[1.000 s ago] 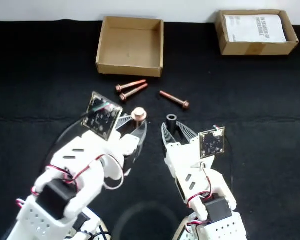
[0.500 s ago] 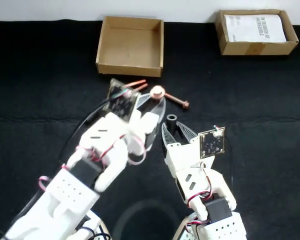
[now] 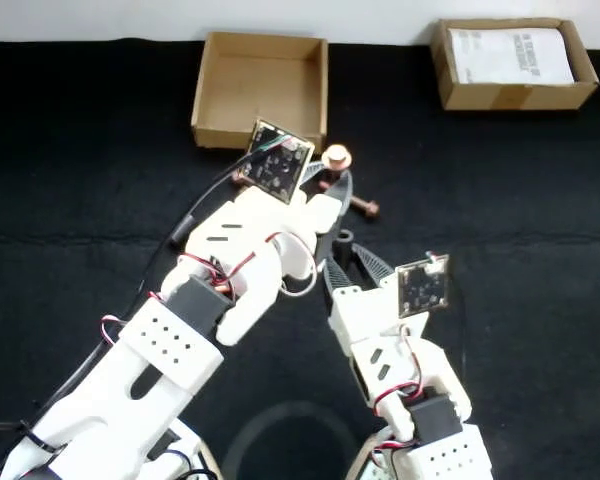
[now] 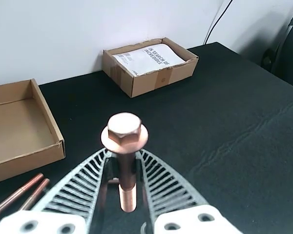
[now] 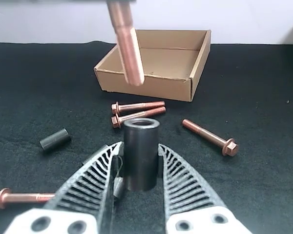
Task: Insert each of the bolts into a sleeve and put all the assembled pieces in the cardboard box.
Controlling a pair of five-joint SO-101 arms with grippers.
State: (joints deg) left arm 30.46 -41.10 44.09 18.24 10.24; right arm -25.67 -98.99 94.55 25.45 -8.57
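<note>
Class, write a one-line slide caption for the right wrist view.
Right pincer holds a black sleeve upright; a copper bolt hangs in the air beyond it, before the cardboard box.

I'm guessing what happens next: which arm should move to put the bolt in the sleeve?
Left, probably. The left gripper holds the bolt in the air, tip down. The right gripper holds the sleeve upright, hole up, so lowering the bolt in looks easiest.

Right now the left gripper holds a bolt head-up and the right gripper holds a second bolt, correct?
No. The left gripper does hold a bolt head-up, but the right gripper holds a dark sleeve, not a second bolt, as the right wrist view shows.
</note>
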